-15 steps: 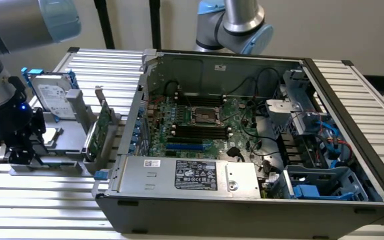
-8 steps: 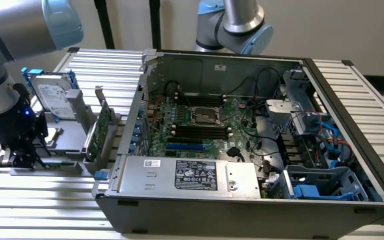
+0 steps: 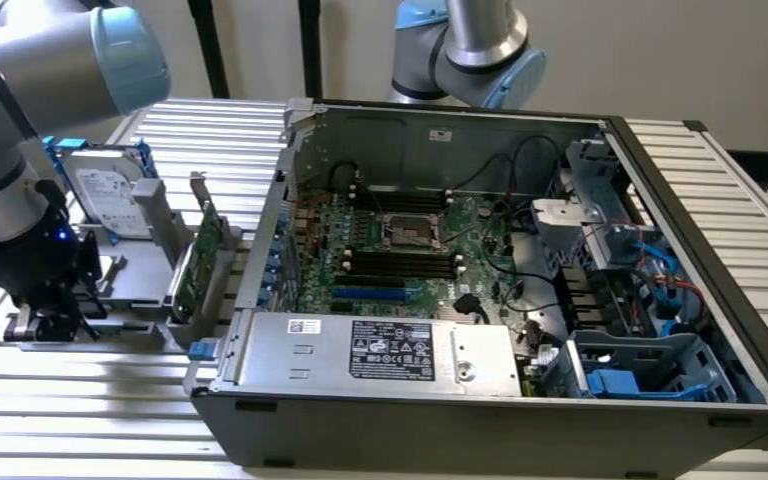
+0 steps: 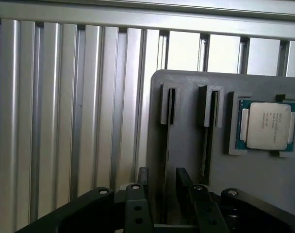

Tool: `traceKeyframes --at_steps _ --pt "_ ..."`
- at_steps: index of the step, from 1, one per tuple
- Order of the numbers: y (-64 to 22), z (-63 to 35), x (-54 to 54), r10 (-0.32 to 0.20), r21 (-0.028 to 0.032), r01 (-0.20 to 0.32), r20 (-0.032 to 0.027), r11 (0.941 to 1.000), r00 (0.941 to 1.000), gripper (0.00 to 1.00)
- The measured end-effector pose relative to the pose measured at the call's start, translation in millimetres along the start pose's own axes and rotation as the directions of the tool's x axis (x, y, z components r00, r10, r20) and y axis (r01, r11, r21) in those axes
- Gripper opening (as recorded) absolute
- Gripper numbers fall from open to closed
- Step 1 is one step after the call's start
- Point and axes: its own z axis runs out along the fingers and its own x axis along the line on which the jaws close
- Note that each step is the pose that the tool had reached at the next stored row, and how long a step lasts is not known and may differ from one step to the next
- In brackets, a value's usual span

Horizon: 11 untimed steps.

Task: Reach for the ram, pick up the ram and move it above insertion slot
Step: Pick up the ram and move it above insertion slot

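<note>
Me: Black metal fingers [image 4: 142, 180] of my gripper [image 4: 162, 178] sit closest, spread apart and clamped on nothing. Between them runs the ram [image 4: 167, 155], a long thin stick I see edge-on as a dark line. It stands in a groove of the flat grey plastic holder [image 4: 186, 145].

Spotter: Touching it?

Me: Neither finger looks pressed against it, and I can't tell whether it sits centred between them.

Spotter: So what worries you?

Me: Closing off-centre. One finger would reach the ram first and shove it against the groove wall, which could bend or cock it. Just outside one finger is a second groove [image 4: 210, 104] with what looks like another thin stick. A finger straying that way could catch its raised grey rim.

Spotter: And lifting?

Me: With a crooked grip, I judge it could bind in the groove and drag the holder across the ribbed aluminium table [image 4: 65, 121]. So thin an edge might also slip.

Spotter: The target?

Me: The black memory slots [image 3: 391, 262] on the green motherboard lie well apart from my fingers, inside the open grey computer case [image 3: 491, 420].
</note>
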Motion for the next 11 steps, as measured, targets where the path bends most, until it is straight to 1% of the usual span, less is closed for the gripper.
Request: traceKeyframes --at_steps 2,3,7,11 --pt "-0.1 1.4 -1.1 0.000 0.0000 0.000 0.0040 1.0000 1.0000 0.36" --pt "-0.2 2.1 -1.7 0.000 0.0001 0.000 0.0046 1.0000 1.0000 0.36" --pt "-0.3 5.3 -2.4 0.000 -0.0007 0.000 0.0051 1.0000 1.0000 0.36" --pt "-0.3 7.1 -2.6 0.000 -0.0037 0.000 0.0052 1.0000 1.0000 0.36"
